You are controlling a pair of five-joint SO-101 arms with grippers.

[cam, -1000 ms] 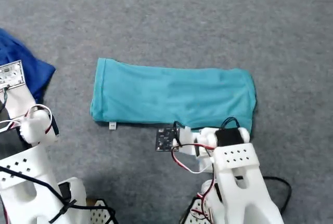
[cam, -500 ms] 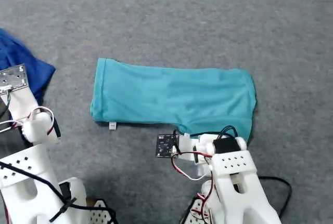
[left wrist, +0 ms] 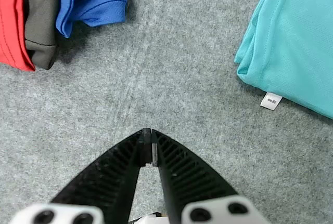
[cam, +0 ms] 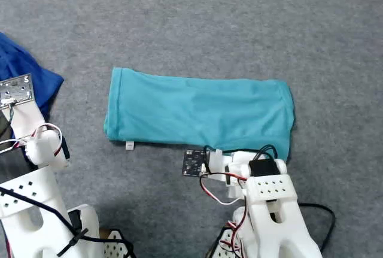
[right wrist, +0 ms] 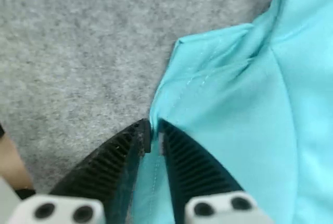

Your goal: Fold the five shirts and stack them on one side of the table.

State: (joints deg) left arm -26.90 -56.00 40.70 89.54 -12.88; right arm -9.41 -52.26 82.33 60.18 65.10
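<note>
Hem of the teal shirt (cam: 197, 111) was pinched in your right hand (right wrist: 153, 133), near one end. Its long axis ran toward your left hand (left wrist: 147, 141), closed on nothing.

Room on table (cam: 239, 30) beyond teal shirt (cam: 197, 111)

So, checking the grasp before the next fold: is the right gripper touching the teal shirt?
Touching. The right wrist view shows the right gripper shut on the edge of the teal shirt, with cloth pinched between its tips.
</note>
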